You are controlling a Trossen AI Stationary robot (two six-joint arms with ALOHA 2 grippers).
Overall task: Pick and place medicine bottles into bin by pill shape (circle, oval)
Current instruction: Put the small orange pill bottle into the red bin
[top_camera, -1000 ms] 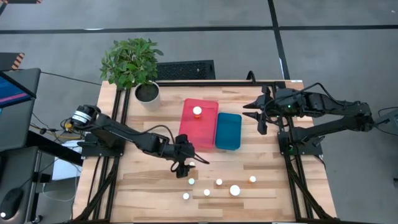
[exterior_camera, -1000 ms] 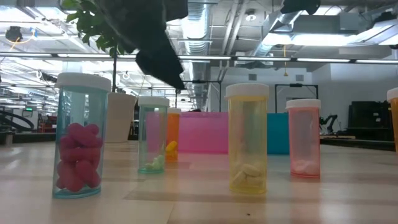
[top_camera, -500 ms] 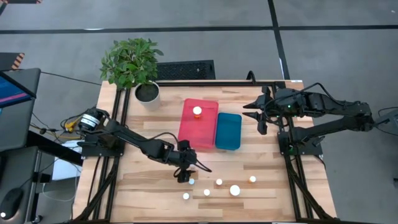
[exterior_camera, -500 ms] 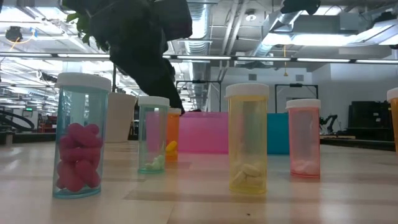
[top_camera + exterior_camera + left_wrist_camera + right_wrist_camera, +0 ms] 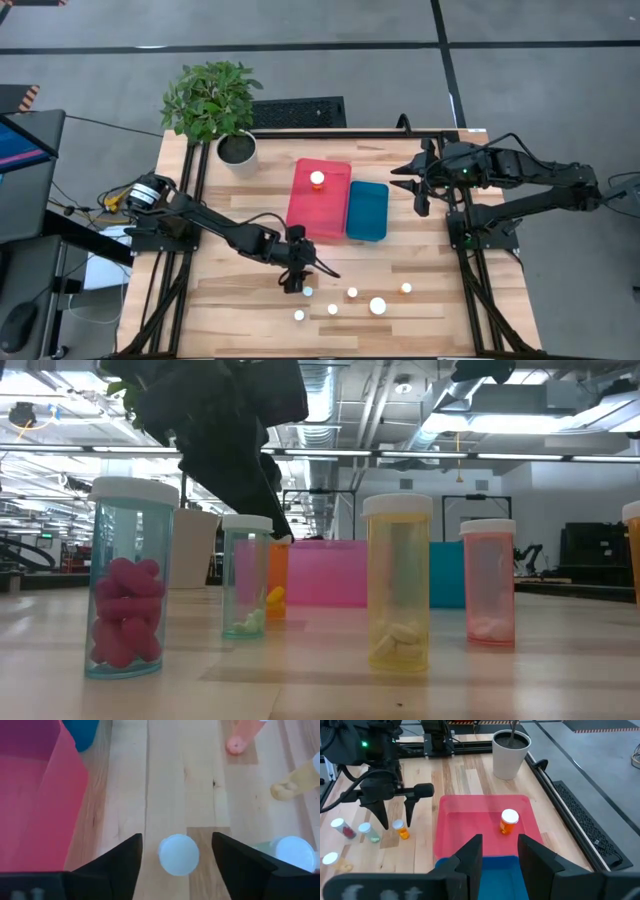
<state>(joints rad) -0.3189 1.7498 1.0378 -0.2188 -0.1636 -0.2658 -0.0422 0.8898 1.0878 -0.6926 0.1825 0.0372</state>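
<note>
My left gripper is open and points down over a small orange bottle with a white cap. Its fingers stand on either side of the cap without touching it. The right wrist view shows this bottle between the fingers of my left gripper. In the low view the bottle stands upright behind a teal one. Several more white-capped bottles stand on the table's near part. One orange bottle stands in the red bin. My right gripper is open and empty, above the table's right side.
A blue bin lies right of the red bin. A potted plant stands at the far left corner. A teal bottle stands close beside my left gripper. Bare wood lies on the table's near left.
My left gripper has moved a little toward the table's near and right edges and gone down, so that its open fingers now stand around the orange bottle. The bottles have stayed in place.
</note>
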